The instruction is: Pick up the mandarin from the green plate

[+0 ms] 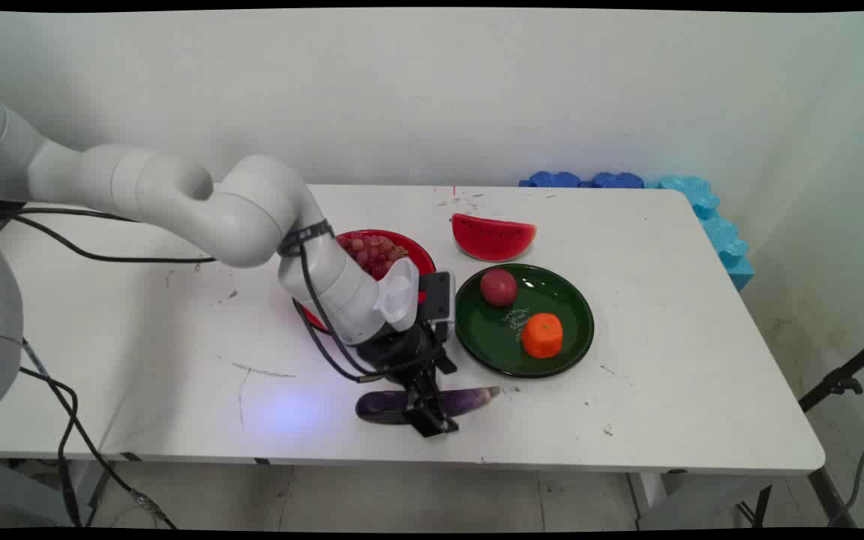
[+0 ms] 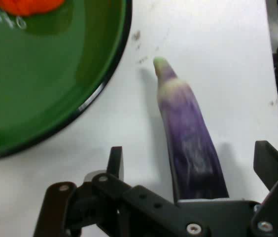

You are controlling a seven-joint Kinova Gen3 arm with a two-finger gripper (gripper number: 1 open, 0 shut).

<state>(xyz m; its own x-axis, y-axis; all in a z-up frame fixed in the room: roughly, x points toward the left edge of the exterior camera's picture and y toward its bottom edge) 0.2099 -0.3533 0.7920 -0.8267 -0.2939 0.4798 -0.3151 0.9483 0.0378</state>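
**My gripper over a purple eggplant at the desk's near edge**

My gripper [image 1: 430, 409] is lowered over a long purple eggplant [image 1: 424, 403] lying flat on the white desk [image 1: 664, 390]; my fingers [image 2: 115, 162] are spread wide, one on each side of it, apparently not touching. Just beyond sits a green plate [image 1: 574, 330] holding an orange fruit [image 1: 542, 335] and a red apple [image 1: 499, 287]; a watermelon slice [image 1: 493, 238] lies behind it; a red bowl of grapes [image 1: 376, 253] sits partly behind my arm.
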